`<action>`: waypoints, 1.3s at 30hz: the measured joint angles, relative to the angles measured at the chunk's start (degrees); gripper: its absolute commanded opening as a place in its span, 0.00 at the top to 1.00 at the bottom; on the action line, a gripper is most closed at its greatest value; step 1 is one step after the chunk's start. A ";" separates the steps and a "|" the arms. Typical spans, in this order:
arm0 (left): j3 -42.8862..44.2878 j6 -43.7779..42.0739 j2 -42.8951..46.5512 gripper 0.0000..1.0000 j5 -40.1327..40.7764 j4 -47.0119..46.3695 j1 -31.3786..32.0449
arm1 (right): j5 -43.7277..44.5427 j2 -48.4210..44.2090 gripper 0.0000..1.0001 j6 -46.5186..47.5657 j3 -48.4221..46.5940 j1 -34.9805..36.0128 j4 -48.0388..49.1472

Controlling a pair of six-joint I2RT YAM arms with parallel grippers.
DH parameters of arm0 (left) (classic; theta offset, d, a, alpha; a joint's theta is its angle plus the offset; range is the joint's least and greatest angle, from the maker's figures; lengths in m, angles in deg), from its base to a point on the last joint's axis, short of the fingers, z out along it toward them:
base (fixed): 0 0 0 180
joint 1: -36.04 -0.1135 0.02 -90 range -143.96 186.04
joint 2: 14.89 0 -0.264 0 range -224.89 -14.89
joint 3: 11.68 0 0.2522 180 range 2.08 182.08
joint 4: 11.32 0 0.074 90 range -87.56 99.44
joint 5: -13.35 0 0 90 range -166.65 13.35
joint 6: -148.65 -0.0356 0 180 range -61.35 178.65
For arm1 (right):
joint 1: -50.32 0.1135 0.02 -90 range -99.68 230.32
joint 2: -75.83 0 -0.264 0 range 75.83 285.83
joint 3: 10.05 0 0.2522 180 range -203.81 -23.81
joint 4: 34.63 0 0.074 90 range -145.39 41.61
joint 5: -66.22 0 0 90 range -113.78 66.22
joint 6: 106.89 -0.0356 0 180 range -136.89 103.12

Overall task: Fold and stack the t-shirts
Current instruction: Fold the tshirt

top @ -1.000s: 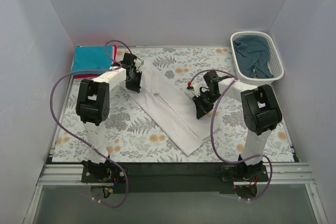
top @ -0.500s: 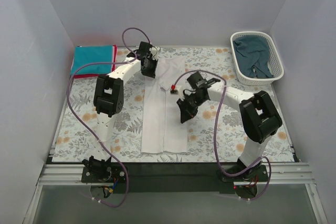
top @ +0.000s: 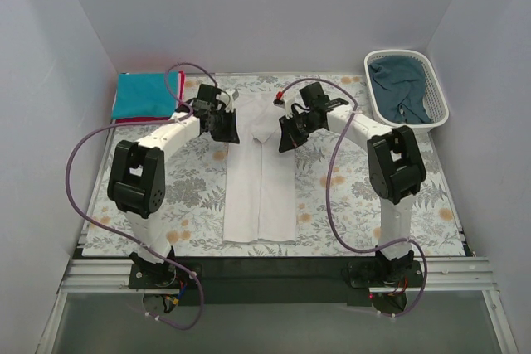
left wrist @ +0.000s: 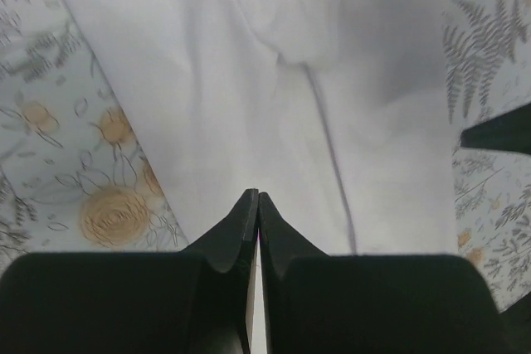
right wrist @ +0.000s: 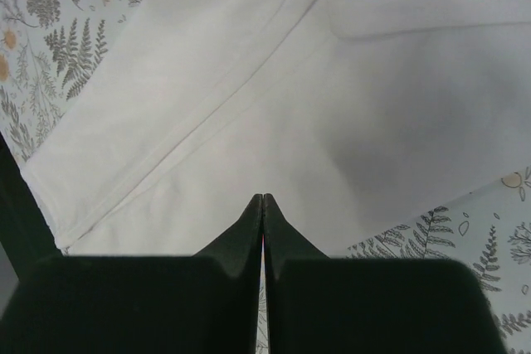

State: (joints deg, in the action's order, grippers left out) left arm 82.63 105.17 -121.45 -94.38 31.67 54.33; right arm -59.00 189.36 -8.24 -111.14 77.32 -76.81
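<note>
The white t-shirt (top: 261,196) lies as a long narrow folded strip down the middle of the table. My left gripper (top: 226,130) is shut at its far left edge, tips over white cloth (left wrist: 332,80), nothing seen between them (left wrist: 255,194). My right gripper (top: 286,140) is shut over the far right part of the shirt (right wrist: 249,105), also with nothing between its tips (right wrist: 263,196). A bright teal t-shirt (top: 143,93) lies folded at the back left on a red one (top: 124,120). A dark blue-teal t-shirt (top: 402,89) sits crumpled in the basket.
The white slatted basket (top: 438,93) stands at the back right corner. A floral tablecloth (top: 191,196) covers the table. Purple cables loop from both arms. Grey walls close in the left, back and right sides.
The white t-shirt swung from a diagonal to lying straight toward me. Both grippers, shut then and now, have moved to its far end, the right one travelling away from me.
</note>
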 measured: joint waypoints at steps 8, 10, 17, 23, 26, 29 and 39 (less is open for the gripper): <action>-14.62 2.16 0.07 1.00 -2.62 -0.98 0.04 | 0.09 7.98 0.99 -4.79 0.70 0.00 3.65; -14.67 2.36 -0.39 1.00 -3.04 -1.70 0.04 | 0.09 9.09 0.99 -5.62 0.70 -0.26 4.76; -8.17 2.78 -6.38 1.00 -5.64 -3.26 -0.37 | -2.14 12.70 0.99 -7.48 -1.86 -2.34 6.56; -2.86 3.32 -10.93 1.00 -8.59 -4.24 -1.77 | -2.32 17.53 0.99 -7.37 -9.20 -5.31 7.96; 0.09 3.39 -12.66 1.00 -9.14 -4.11 -2.56 | -2.21 19.23 0.99 -7.23 -12.00 -6.34 8.26; 2.71 3.21 -14.62 1.00 -9.42 -3.58 -3.56 | -1.62 20.96 0.96 -7.10 -15.21 -6.86 8.00; -6.71 -5.03 4.35 0.32 -9.88 -2.03 -5.49 | 2.45 9.07 0.02 0.00 -14.91 -6.80 1.66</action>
State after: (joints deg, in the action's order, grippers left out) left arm 75.92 100.14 -117.10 -104.26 29.64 48.84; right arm -56.56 198.43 -8.24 -126.05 70.52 -75.15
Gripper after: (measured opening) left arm 0.581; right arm 0.649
